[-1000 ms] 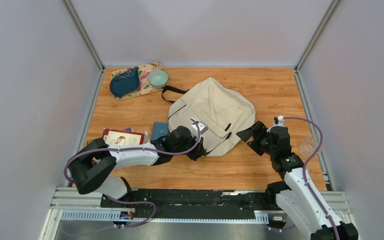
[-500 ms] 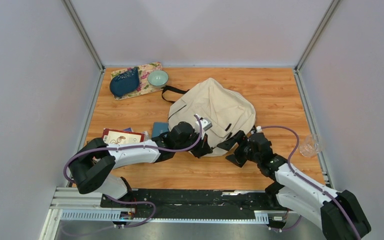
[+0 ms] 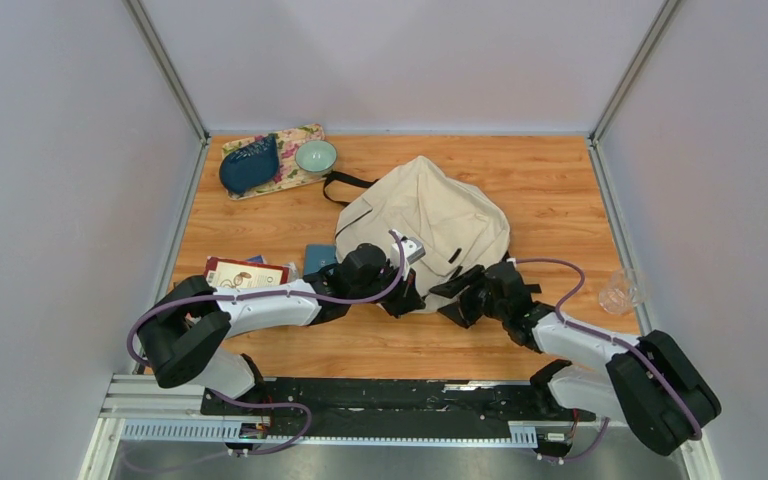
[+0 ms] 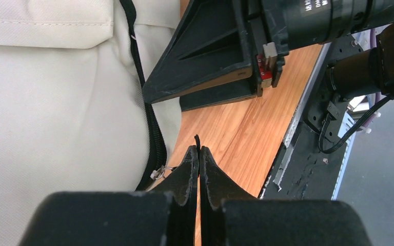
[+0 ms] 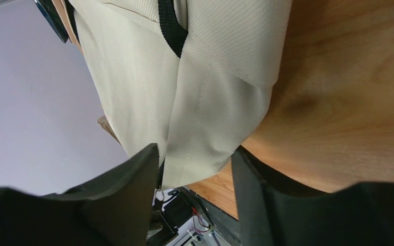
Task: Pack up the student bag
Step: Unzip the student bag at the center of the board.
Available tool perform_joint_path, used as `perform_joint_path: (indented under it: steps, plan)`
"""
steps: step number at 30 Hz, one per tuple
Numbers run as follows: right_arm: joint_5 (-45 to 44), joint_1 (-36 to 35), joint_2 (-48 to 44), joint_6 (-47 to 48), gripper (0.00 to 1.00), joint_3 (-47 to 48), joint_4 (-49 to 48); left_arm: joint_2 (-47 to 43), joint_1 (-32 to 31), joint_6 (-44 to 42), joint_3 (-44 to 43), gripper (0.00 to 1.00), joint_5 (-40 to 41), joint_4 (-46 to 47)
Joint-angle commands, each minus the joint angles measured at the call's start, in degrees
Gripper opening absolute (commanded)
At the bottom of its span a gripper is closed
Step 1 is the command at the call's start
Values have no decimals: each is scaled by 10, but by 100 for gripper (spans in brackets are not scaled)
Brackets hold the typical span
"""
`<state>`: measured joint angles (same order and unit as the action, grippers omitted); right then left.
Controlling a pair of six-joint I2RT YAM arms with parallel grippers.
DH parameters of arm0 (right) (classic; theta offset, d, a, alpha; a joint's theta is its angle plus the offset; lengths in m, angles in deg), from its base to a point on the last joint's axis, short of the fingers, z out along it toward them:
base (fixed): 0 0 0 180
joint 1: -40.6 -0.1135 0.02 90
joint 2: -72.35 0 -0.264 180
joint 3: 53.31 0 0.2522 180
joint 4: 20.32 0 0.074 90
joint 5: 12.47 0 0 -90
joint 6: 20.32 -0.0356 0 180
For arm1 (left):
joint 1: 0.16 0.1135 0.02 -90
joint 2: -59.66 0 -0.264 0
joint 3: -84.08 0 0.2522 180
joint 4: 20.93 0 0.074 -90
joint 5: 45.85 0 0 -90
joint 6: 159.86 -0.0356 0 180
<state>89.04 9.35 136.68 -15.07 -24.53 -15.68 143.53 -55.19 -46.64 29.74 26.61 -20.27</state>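
The student bag (image 3: 430, 215), cream fabric with black straps, lies in the middle of the wooden table. My left gripper (image 3: 407, 298) is at its near edge. In the left wrist view it (image 4: 198, 154) is shut on a thin black zipper pull cord (image 4: 197, 139), beside the black zipper (image 4: 154, 133) on the bag (image 4: 56, 102). My right gripper (image 3: 457, 298) is open just to the right, facing the left one. In the right wrist view its fingers (image 5: 133, 189) straddle a bottom corner of the bag (image 5: 205, 118) without closing on it.
A floral mat (image 3: 295, 135) at the back left holds a dark blue pouch (image 3: 250, 165) and a pale green bowl (image 3: 316, 156). A book (image 3: 247, 274) and a small blue item (image 3: 318, 258) lie left of the bag. A clear cup (image 3: 620, 292) stands at the right edge.
My right arm has swung left and low, from beside the bag to its near corner, close to my left gripper. My left gripper shifted slightly right, still shut.
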Motion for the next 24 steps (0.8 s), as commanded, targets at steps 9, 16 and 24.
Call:
perform_joint_path:
  steps: [9, 16, 24]
  plan:
    - [-25, 13, 54, 12, 0, 17, -62, -23, -7, -18, -13, 0, -22, -2]
    - [-14, 125, -2, 135, 0, 29, 28, -82, -5, -66, 31, 0, 119, -87]
    - [29, 249, -35, 350, 0, 83, 151, -136, 71, -74, 106, 0, 198, -101]
